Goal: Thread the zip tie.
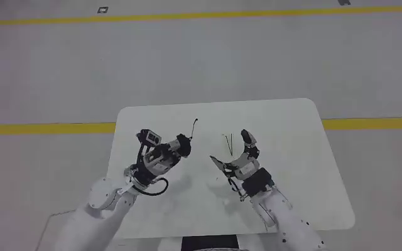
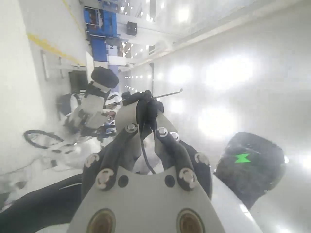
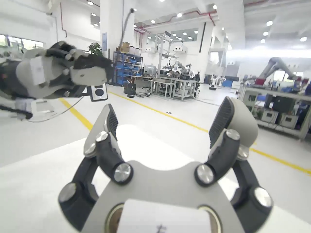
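Observation:
My left gripper [image 1: 184, 145] [image 2: 145, 100] is shut on a thin black zip tie [image 1: 194, 128] [image 2: 170, 93]. The tie's free end sticks out past the fingertips, and its tail hangs back between the fingers. My right gripper [image 1: 231, 150] [image 3: 167, 120] is held wide open a short way to the right, with nothing between its pads. In the right wrist view the left gripper [image 3: 85, 71] is off to the side, with the zip tie [image 3: 126, 22] rising from it. A thin dark V-shaped strand [image 1: 228, 144] lies on the table by the right gripper.
Both arms are above the white rounded table [image 1: 301, 125], which is bare at the back and to the right. A yellow floor line [image 1: 56, 128] runs behind it. Workbenches [image 3: 170, 83] and shelves stand far off in the hall.

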You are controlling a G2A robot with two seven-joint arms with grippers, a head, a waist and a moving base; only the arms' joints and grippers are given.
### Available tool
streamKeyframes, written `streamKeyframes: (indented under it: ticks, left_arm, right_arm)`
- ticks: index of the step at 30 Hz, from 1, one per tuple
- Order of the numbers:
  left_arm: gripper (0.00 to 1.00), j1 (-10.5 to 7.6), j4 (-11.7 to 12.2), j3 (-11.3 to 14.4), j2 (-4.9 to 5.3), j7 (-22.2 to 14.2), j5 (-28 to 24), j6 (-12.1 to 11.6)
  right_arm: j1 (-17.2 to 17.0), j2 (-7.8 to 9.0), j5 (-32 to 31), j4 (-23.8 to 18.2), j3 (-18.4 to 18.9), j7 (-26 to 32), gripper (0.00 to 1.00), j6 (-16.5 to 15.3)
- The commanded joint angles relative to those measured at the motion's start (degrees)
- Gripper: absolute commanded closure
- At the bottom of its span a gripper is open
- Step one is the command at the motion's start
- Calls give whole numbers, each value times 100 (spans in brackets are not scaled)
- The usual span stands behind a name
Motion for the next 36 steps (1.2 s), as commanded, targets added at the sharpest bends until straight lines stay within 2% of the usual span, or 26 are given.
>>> streamKeyframes:
  ticks: [1, 5, 10, 14, 20, 29, 36]
  left_arm:
    - [100, 25, 19, 44, -26, 1, -410, -3]
    - [100, 17, 52, 163, -80, -86, -957, -49]
    - [100, -3, 146, 402, -160, -234, -1589, -70]
    - [100, 27, 269, 551, -214, -343, -1929, -100]
    - [100, 76, 379, 670, -284, -498, -2407, -132]
    - [100, 76, 379, 670, -284, -498, -2407, -132]
    - [100, 76, 379, 670, -284, -498, -2407, -132]
  right_arm:
    - [141, 123, 93, 128, -146, -204, 0, 149]
    - [372, 343, 93, 353, -527, -651, 0, 591]
    - [731, 489, 93, 544, -1005, -1149, 0, 1046]
    - [1012, 528, 93, 611, -1340, -1338, 0, 1357]
    - [1279, 509, 93, 676, -1647, -1424, 0, 1728]
    - [1283, 505, 93, 655, -1639, -1365, 0, 1715]
    - [1488, 384, 185, 633, -1668, -1197, 0, 1555]
